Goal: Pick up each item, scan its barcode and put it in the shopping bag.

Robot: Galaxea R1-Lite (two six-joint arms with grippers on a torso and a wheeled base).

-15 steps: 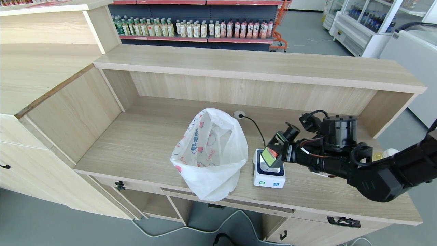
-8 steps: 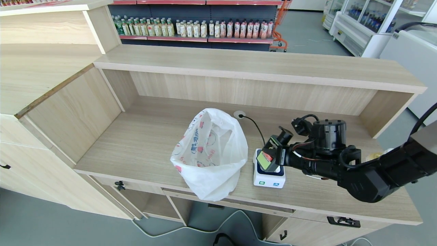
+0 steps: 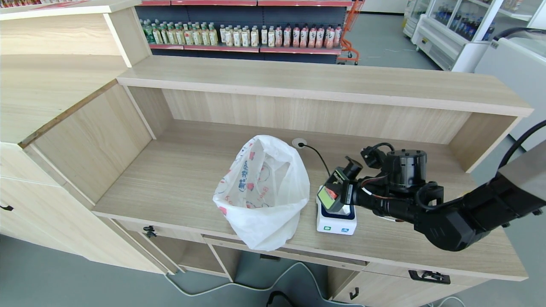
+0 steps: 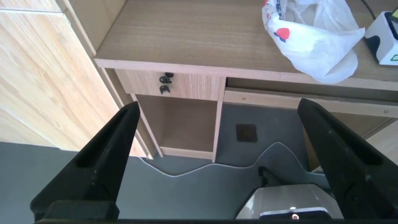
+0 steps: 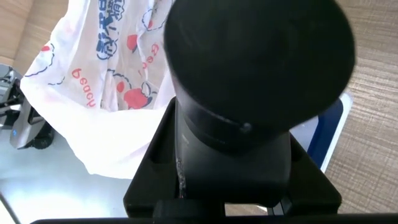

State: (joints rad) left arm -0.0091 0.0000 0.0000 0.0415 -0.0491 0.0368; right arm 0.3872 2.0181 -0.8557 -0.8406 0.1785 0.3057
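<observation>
1. Since the earlier frames, the right gripper (image 3: 334,195) is carrying its item (image 3: 327,198) leftward, from over the middle of the scanner (image 3: 336,221) toward the scanner's left edge.
2. Head view: the right gripper is clamping firmly on the small green-and-red item and holding it tilted just above the scanner; whether the two are touching, I cannot tell. The bag (image 3: 262,192) is standing open just left of the scanner on the counter (image 3: 179,179). A cable (image 3: 319,158) is running back from behind the scanner.
3. Left wrist view: the left gripper (image 4: 219,109) is hanging with its fingers (image 4: 102,168) spread wide and holding nothing, well left of the scanner (image 4: 387,38) and lower than it, in front of the counter (image 4: 186,31). The bag (image 4: 314,34) is sitting between them.
4. Right wrist view: the item's dark body is showing large between the fingers, and the bag (image 5: 93,93) is showing just beside the scanner (image 5: 328,127).
</observation>
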